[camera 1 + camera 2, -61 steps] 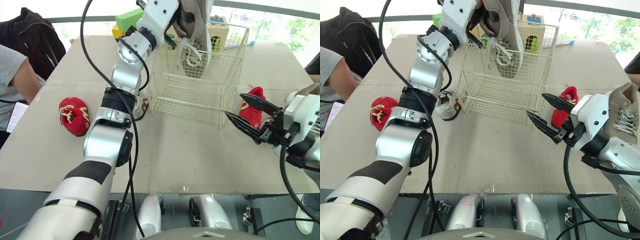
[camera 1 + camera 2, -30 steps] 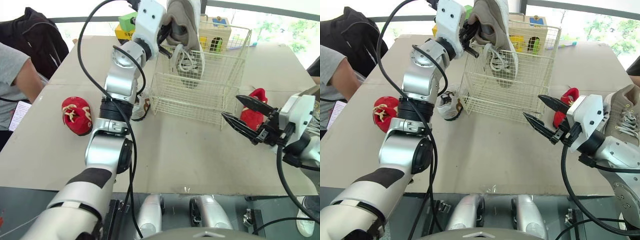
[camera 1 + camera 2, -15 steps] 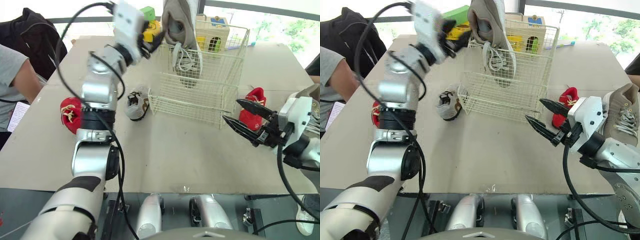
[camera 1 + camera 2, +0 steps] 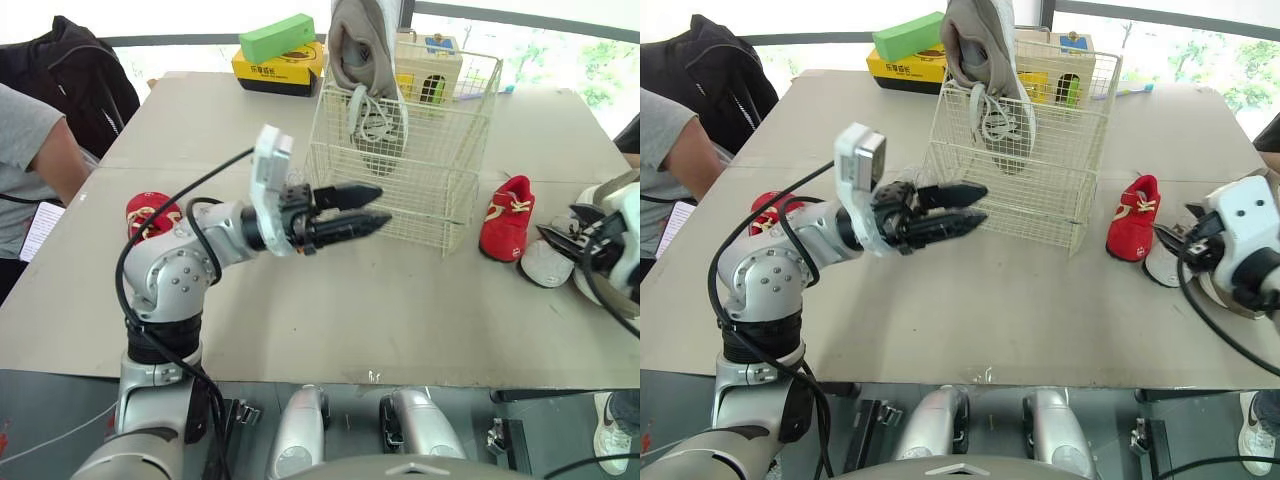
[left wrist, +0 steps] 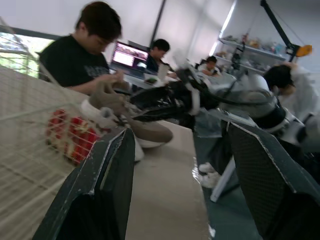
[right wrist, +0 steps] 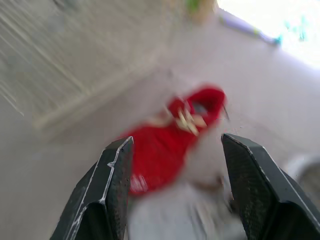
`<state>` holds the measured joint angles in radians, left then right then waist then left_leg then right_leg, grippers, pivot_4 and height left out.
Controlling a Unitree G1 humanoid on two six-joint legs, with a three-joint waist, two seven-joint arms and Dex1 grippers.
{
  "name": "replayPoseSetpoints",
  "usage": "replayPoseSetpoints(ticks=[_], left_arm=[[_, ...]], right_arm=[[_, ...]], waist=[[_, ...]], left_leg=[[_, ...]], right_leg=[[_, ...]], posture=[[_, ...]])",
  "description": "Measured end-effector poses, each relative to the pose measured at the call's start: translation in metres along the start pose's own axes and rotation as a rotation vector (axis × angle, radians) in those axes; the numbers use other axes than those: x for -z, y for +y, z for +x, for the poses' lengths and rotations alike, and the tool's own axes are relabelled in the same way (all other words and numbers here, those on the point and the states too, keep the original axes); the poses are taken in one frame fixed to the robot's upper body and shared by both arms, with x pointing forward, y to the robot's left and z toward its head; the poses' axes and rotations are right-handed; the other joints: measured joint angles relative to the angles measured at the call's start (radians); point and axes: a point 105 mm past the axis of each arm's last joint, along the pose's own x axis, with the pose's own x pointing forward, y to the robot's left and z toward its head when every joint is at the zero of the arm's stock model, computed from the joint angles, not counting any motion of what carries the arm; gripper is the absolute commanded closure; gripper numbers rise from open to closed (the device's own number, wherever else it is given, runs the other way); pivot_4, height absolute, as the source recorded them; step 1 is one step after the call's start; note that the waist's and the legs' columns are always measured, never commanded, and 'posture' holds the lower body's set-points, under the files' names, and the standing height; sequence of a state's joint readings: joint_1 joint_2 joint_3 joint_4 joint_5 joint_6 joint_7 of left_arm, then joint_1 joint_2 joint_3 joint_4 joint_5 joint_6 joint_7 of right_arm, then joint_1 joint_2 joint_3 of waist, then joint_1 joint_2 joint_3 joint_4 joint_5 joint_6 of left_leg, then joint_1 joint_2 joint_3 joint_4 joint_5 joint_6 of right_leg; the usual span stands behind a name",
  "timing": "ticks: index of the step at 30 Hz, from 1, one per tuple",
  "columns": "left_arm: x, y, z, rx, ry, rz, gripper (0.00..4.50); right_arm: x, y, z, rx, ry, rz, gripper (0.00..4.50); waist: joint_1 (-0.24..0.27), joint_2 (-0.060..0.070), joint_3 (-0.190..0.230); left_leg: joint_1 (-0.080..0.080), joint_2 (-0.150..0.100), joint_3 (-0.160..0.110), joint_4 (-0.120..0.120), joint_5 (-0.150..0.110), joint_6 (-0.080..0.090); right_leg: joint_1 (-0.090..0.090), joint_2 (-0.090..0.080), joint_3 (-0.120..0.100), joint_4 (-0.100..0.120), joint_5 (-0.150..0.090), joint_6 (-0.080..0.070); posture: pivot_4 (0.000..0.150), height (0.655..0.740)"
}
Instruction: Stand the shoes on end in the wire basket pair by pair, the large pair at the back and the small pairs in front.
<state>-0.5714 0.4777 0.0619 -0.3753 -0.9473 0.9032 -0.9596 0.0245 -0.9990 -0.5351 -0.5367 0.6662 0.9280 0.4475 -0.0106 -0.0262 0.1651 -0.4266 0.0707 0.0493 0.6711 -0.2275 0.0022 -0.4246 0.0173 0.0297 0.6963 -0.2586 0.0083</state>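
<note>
Releasing the large beige sneaker is complete: it stands on end against the rear left corner of the wire basket, heel above the rim, with nothing touching it. Treat the first half of the large pair as placed. Your left tool is empty, its fingers apart, and hangs well above the tabletop just in front of the basket. Two seconds ago this tool was clamped on the sneaker above the basket; half a second ago it was already free beside the heel; it has since swung down and back. Your right tool, fingers partly open and empty, has retreated from the basket's front corner toward the right edge and faces the red shoe lying right of the basket. The matching beige sneaker lies on the tabletop at the far right; judge it the next item to fetch. A small white shoe lies beside the red one, and a second red shoe lies well apart at the left.
</note>
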Motion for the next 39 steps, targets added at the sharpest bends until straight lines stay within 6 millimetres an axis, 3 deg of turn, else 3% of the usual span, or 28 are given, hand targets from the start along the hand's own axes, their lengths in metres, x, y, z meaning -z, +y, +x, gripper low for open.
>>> replayPoseSetpoints(ticks=[3,7,13,18,20,27,30,33,39], left_arm=[[0.019,-0.009,0.004,0.063,0.045,-0.024,1.31],[0.033,-0.016,0.008,0.108,0.073,-0.021,1.31],[0.033,-0.021,0.014,0.146,0.051,0.005,1.31],[0.036,-0.022,0.015,0.128,0.061,0.018,1.31],[0.036,-0.025,0.013,0.12,0.075,0.035,1.31],[0.032,-0.028,0.009,0.089,0.056,0.044,1.31],[0.029,-0.026,0.008,0.079,0.053,0.073,1.27],[0.03,-0.022,0.011,0.072,0.067,0.099,1.27],[0.03,-0.022,0.01,0.103,0.082,0.103,1.27]], right_arm=[[0.008,-0.031,-0.006,0.051,0.126,0.097,1.88],[0.02,-0.076,-0.01,0.166,0.221,0.27,1.88],[0.049,-0.106,0.001,0.14,0.351,0.395,1.88],[0.064,-0.131,0.009,0.209,0.419,0.396,1.88],[0.074,-0.133,0.012,0.226,0.472,0.393,1.88],[0.099,-0.108,0.019,0.173,0.593,0.44,1.88],[0.099,-0.097,0.02,0.133,0.598,0.382,1.18],[0.1,-0.093,0.025,0.139,0.577,0.382,0.05],[0.104,-0.102,0.042,0.232,0.486,0.514,0.05]], waist=[[-0.009,0.0,0.0],[-0.009,0.001,0.0],[-0.007,0.001,0.0],[-0.011,0.002,0.0],[-0.012,0.002,0.0],[-0.005,0.002,0.0],[-0.004,0.001,0.0],[-0.011,0.0,-0.001],[-0.037,-0.002,-0.002]], left_leg=[[0.015,0.0,0.001,-0.003,0.0,0.001],[0.014,0.0,0.002,-0.003,0.0,0.001],[0.014,0.0,0.009,-0.003,-0.001,0.002],[0.014,0.0,0.011,-0.003,-0.002,0.003],[0.014,0.001,0.011,-0.003,-0.002,0.002],[0.013,0.001,0.011,-0.003,-0.002,0.002],[0.013,0.001,0.01,-0.003,-0.002,0.002],[0.014,0.002,0.011,-0.003,-0.002,0.002],[0.016,0.002,0.012,-0.003,-0.002,0.002]], right_leg=[[0.012,0.001,0.005,-0.001,-0.002,0.002],[0.011,0.001,0.006,-0.002,-0.002,0.003],[0.009,0.001,0.011,-0.003,-0.002,0.002],[0.008,0.002,0.014,-0.002,-0.002,0.002],[0.007,0.002,0.013,-0.002,-0.002,0.002],[0.007,0.002,0.013,-0.002,-0.002,0.003],[0.008,0.002,0.012,-0.003,-0.003,0.003],[0.008,0.003,0.013,-0.003,-0.003,0.003],[0.009,0.004,0.015,-0.002,-0.002,0.004]], posture=[[0.15,0.74],[0.15,0.74],[0.15,0.74],[0.15,0.74],[0.15,0.74],[0.15,0.74],[0.15,0.74],[0.15,0.74],[0.15,0.74]])
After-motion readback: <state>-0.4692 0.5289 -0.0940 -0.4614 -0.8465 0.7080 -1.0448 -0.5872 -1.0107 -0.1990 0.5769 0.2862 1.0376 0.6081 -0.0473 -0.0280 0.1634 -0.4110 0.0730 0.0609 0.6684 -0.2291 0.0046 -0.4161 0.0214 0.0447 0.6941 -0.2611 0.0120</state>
